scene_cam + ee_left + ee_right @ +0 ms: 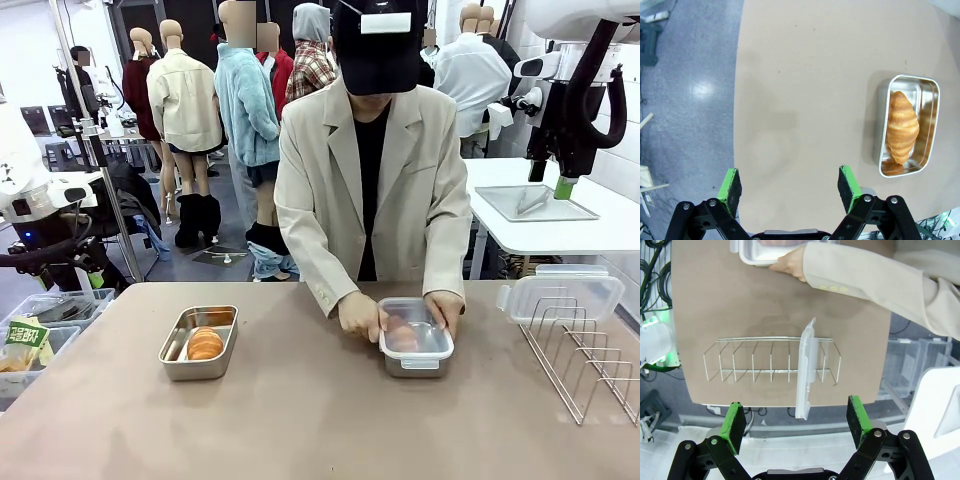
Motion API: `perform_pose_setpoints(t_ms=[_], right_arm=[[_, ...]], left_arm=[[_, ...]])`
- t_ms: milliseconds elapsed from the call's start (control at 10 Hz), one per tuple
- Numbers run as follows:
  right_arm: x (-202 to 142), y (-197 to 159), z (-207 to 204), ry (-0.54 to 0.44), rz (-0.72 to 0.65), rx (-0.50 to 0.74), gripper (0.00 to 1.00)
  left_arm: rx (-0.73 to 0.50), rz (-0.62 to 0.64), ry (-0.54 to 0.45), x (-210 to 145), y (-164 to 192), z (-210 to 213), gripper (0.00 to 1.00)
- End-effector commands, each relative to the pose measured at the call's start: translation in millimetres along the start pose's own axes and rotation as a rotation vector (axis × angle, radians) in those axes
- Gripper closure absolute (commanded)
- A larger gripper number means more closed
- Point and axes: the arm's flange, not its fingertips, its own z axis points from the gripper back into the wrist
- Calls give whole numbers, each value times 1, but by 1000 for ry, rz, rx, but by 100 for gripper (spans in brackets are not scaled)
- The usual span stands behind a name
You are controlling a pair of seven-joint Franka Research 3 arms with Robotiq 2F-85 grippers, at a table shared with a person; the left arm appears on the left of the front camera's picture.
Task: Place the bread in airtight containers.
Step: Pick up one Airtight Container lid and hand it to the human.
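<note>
Two grippers, left gripper (789, 184) and right gripper (797, 421), are spread wide, nothing grasped. One croissant (205, 344) lies in the open tin (176, 366), unlidded. Farther off, the second tin (415, 360) is apparently being lidded by the person's hands (358, 316). Next needed: the spare lid (562, 296), propped in the wire rack (592, 368); its slats may snag it.

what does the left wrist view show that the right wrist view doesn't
Left wrist view: a croissant roll lying in an unlidded steel tin. Right wrist view: a wire rack with a clear lid standing in it, and the person's hand on a lidded container. Both: the tan table, plus that arm's open, empty gripper: left gripper, right gripper.
</note>
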Motion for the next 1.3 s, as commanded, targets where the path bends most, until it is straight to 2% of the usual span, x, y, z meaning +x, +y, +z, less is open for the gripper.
perform_pose_setpoints(t_ms=[0,1200], right_arm=[[0,1,-1,-1,1,-3,0],[0,1,-1,-1,1,-3,0]], left_arm=[[7,8,-3,0,0,2,0],[7,8,-3,0,0,2,0]])
